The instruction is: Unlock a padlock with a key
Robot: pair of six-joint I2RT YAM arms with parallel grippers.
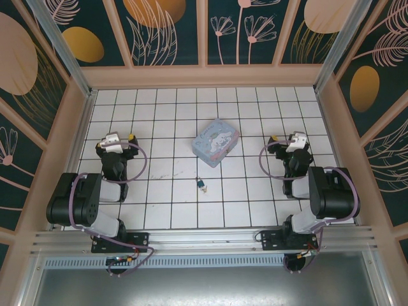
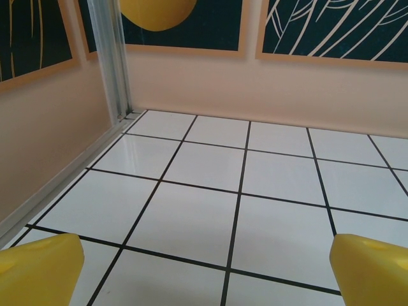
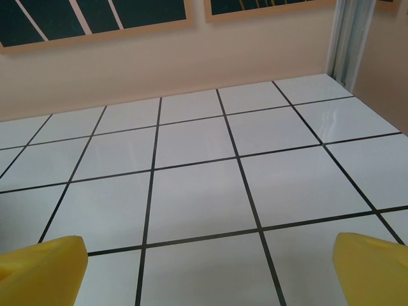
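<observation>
A white tiled floor (image 1: pixel 166 204) ringed by dark flowery walls (image 1: pixel 172 25) is seen ahead of the left claw (image 1: pixel 119 138) and right claw (image 1: pixel 290 140), both held low with yellow fingers (image 2: pixel 38 271) spread apart.

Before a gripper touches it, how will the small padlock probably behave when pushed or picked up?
The padlock looks metallic, so probably stiff and heavy for its size. It lies on a glossy tiled floor, so a push would likely slide it, not roll it. Being far smaller than one tile, it may be hard to pinch squarely.
</observation>
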